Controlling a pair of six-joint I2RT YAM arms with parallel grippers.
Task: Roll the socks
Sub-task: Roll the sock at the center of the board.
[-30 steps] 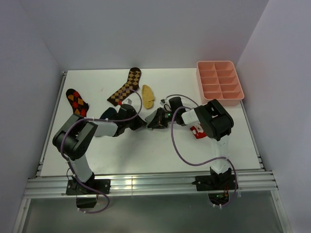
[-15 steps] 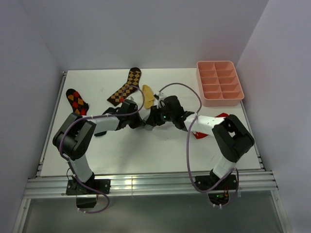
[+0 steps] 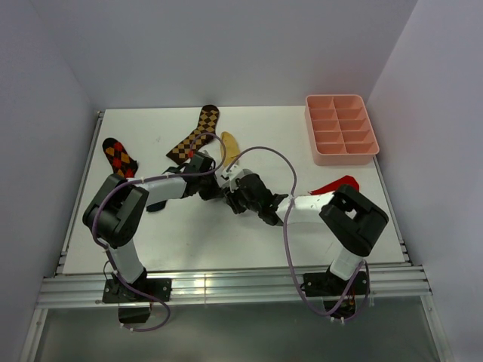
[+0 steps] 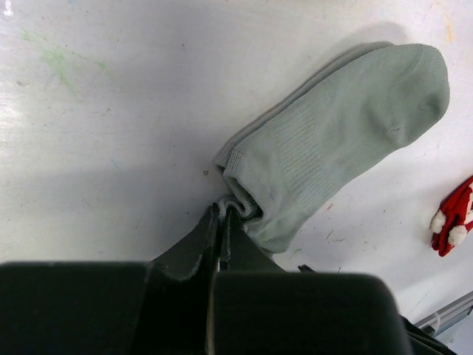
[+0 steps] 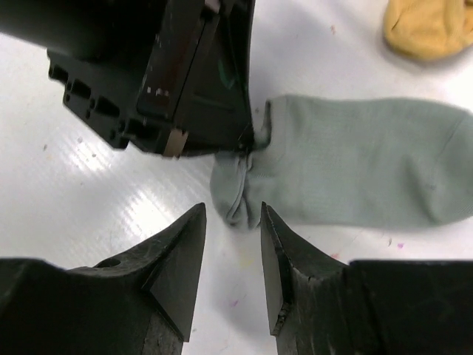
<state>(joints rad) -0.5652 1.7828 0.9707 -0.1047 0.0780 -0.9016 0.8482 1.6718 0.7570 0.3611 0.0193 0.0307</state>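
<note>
1. Got the left gripper (image 4: 222, 216) clenched tight on the cuff edge of the grey sock (image 4: 332, 140), with a thin bit of fabric pinched between the jaws.
2. Got the right gripper (image 5: 233, 214) released, jaws apart and holding nothing, hovering right at that same cuff end, just beside the left fingers.
3. Seeing the grey sock flat on the table (image 3: 226, 241) around the middle, cuff a bit bunched where pinched, toe stretched out away from the left gripper. Mustard sock (image 5: 429, 29) sitting near it toward the far edge, not touching.
4. Looks like the left arm (image 3: 170, 185) stretched low in from the left edge and the right arm (image 3: 302, 205) folded low in from the right, wrists meeting mid-table.
</note>
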